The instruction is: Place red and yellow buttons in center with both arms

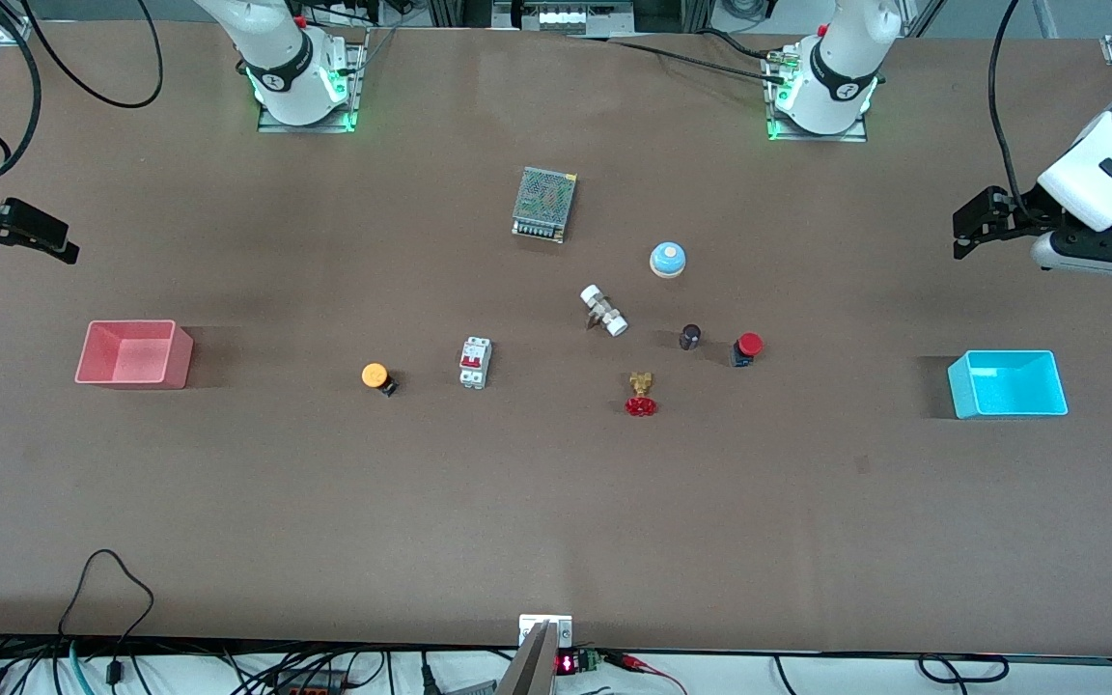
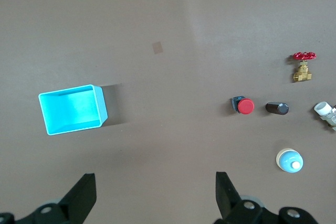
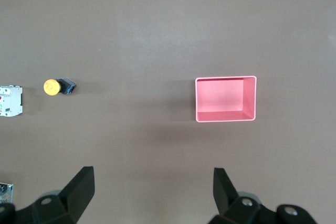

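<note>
Both of my grippers hang spread and empty, each up in the air at its own end of the table. From the front view, my left gripper [image 1: 963,232] is over bare tabletop at the left arm's end, with the blue bin [image 1: 1008,384] nearer the camera than the spot beneath it; my right gripper [image 1: 59,246] is over the right arm's end, above the stretch past the pink bin [image 1: 134,353]. The red button [image 1: 747,347] lies tipped on its side just beside a small dark knob [image 1: 689,336]; the yellow button [image 1: 377,376] also lies on its side, near the white breaker [image 1: 475,362].

My left wrist view shows my fingers [image 2: 84,195] wide apart and the red button [image 2: 242,105] well off from them, knob [image 2: 276,108] close by, so I judge I should come down square and clear of that knob.

My right wrist view shows my fingers [image 3: 81,184] wide, with the yellow button [image 3: 56,86] standing free. I would close across the black base, not the rounded cap, which may slip.
</note>
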Robot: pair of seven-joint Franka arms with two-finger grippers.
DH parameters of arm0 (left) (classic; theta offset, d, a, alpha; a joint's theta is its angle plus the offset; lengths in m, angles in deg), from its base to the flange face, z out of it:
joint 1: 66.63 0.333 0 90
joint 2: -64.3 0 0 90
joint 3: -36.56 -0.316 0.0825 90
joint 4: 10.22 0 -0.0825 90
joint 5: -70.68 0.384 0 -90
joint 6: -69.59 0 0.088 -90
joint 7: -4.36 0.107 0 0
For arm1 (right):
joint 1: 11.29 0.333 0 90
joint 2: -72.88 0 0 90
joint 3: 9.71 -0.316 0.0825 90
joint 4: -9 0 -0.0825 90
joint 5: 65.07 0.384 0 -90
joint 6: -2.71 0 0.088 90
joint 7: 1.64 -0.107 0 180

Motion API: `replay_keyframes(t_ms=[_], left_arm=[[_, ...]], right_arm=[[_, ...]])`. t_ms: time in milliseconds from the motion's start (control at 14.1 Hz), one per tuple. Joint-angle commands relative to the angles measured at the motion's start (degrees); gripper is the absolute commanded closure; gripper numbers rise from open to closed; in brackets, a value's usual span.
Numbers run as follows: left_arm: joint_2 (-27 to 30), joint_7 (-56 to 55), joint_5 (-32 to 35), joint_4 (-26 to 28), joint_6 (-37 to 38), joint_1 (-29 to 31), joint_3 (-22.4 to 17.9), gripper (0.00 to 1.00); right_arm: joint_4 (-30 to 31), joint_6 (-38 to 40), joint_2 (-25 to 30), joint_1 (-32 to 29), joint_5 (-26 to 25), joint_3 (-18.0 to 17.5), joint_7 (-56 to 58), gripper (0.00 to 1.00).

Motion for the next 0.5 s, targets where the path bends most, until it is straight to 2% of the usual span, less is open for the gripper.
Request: replay_keyframes(t_ms=[0, 142, 426], left_arm=[[-0.3, -0.05, -0.77, -0.99, 0.33, -0.67, -0.52, 0.0], [-0.3, -0.05, -0.68, -1.08, 0.33, -0.67, -0.43, 0.0], [-0.57, -0.05, -0.68, -1.17, 0.33, -0.76, -0.43, 0.0]], right_arm=[[7.6, -3.35, 5.47, -0.51, -0.85, -0.03, -0.4, 0.0], [7.0, 0.59, 6.0, -0.34, -0.93, -0.12, -2.67, 0.0], [5.94, 2.36, 5.91, -0.51, -1.02, 0.06, -2.6, 0.0]])
